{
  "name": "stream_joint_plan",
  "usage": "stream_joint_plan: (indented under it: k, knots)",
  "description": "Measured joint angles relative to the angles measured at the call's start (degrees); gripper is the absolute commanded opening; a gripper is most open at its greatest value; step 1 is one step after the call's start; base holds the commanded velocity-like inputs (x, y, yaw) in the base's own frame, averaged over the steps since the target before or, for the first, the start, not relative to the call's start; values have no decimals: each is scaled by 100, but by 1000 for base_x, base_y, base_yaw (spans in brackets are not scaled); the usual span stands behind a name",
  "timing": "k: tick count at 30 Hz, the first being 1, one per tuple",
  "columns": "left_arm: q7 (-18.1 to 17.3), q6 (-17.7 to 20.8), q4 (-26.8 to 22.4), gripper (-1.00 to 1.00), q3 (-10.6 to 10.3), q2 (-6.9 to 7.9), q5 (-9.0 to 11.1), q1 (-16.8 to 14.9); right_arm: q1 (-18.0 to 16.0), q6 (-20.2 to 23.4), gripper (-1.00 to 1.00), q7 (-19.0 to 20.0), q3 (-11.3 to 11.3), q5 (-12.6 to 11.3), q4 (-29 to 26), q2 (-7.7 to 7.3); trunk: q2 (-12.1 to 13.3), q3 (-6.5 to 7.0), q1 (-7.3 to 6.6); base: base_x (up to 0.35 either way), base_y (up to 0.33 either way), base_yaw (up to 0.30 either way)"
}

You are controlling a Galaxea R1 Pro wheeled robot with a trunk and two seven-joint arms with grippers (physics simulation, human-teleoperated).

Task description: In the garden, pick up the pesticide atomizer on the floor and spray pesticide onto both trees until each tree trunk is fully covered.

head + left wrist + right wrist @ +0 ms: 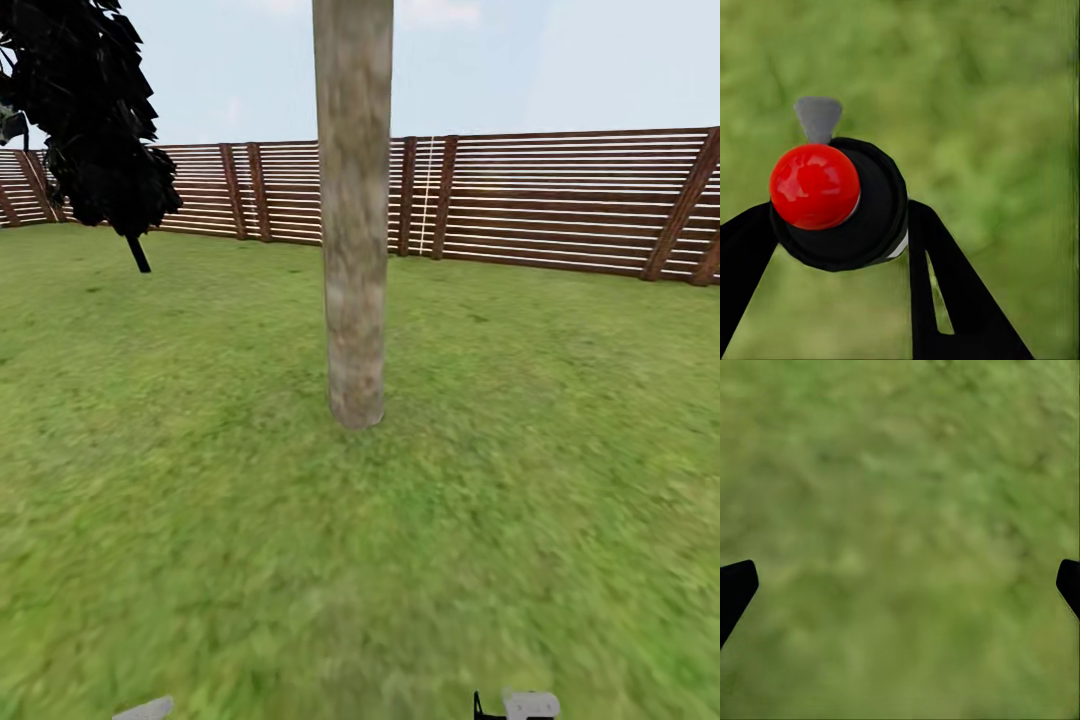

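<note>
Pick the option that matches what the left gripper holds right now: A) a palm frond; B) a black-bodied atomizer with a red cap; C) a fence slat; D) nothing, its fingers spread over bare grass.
B: in the left wrist view the left gripper is closed on the black atomizer with its red cap, over grass.

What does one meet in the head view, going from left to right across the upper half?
Dark-leaved thin-trunked tree → thick mottled grey-tan tree trunk → white vertical line on the fence → slanted brown post of the slatted wooden fence.
</note>
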Motion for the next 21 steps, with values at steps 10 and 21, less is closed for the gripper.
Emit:
stream_joint_plan:
  k: [10, 21]
  knots:
    - [40, 6, -29, -100, 15, 157, 1, 8, 1, 4, 100, 3, 1, -6, -3, 9, 0, 0, 0, 339, 0, -47]
    - [-272, 48, -225, -100, -130, 161, -495, -89, -13, 26, 100, 17, -6, 10, -544, -27, 0, 2, 0, 333, -40, -127]
